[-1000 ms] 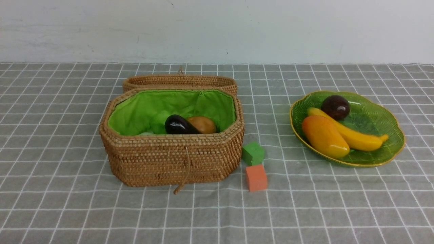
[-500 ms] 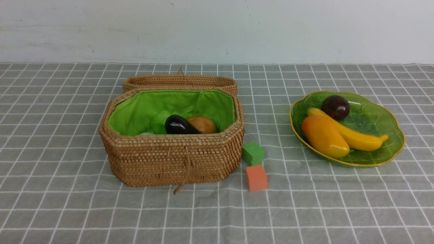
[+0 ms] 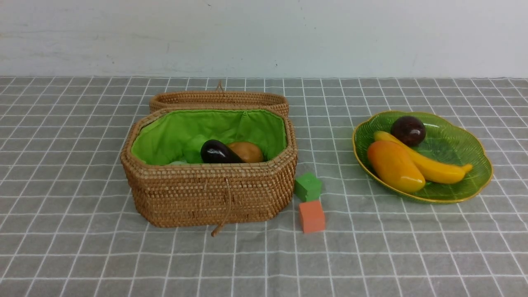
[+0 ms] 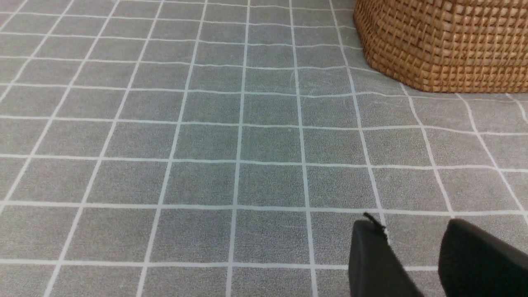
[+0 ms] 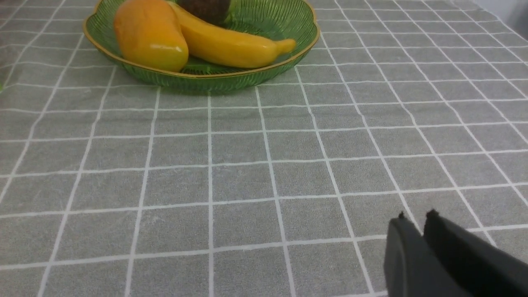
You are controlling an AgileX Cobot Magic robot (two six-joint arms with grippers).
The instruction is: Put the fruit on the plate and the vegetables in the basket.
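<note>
Nothing moved | left gripper (image 4: 406, 231) parted, empty | right gripper (image 5: 414, 220) nearly clenched, empty | mango (image 3: 395, 166) glossy orange-yellow

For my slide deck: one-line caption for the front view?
Mango, banana and maroon fruit on the green plate; eggplant and potato in the basket.

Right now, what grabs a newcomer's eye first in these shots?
The basket left of centre, its bright green lining showing, with the eggplant and potato inside. To the right, the green plate holds the mango, banana and a dark round fruit. Between them, a green cube and an orange cube sit on the grey checked cloth.
</note>
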